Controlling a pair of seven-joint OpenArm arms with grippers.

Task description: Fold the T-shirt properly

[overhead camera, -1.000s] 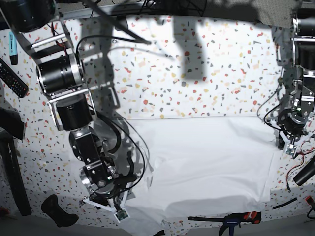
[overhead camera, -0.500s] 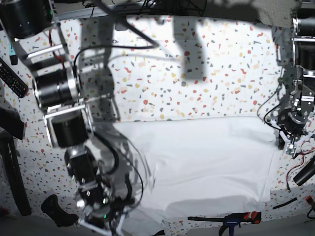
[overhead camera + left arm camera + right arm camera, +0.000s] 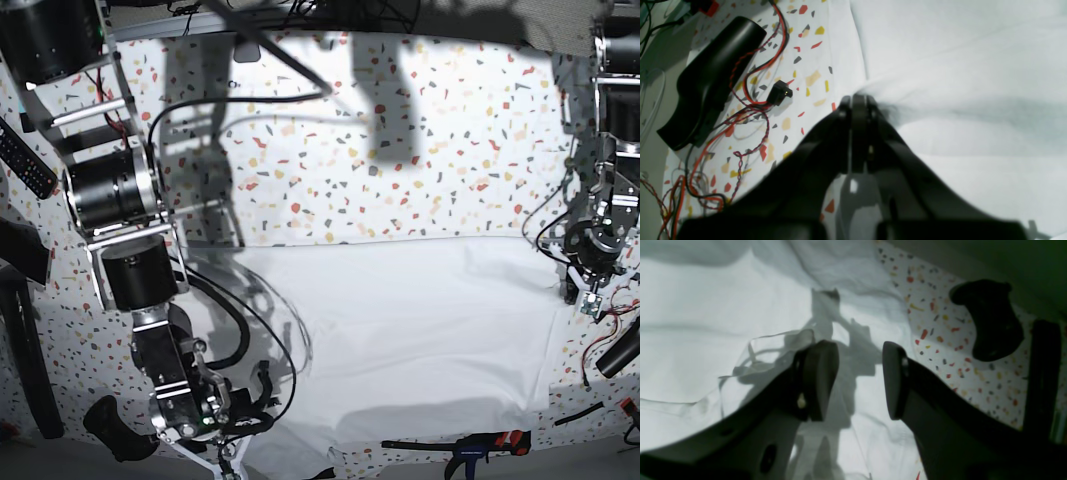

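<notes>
We saw the T-shirt (image 3: 420,340), thin soft white cloth with no print, spread as a broad, roughly rectangular slab across the lower middle of the base view, on a table (image 3: 400,170) whose white top was flecked with red, yellow and grey chips. Its surface lay mostly smooth, with shallow creases toward the lower left of that frame and a soft ridge near its right edge.

In the left wrist view the left gripper (image 3: 858,100) had its two black, matte jaws pressed together, tips meeting at the shirt's edge in the middle of the frame. Cloth puckered into a small fan of folds right at the tips, so we took it as pinched on the T-shirt. To the upper left of that frame lay a black, rounded block (image 3: 711,78) with twisted red and black wires (image 3: 753,83) looping beside it over the speckled top.

In the right wrist view the right gripper (image 3: 860,380) stood with its jaws parted, a clear gap between the two rounded black pads, and nothing between them. Rumpled white cloth filled the left and centre below it, the gripper's shadow falling on it. At the upper right of that frame a black, curved handle-like object (image 3: 990,320) rested on the table.
</notes>
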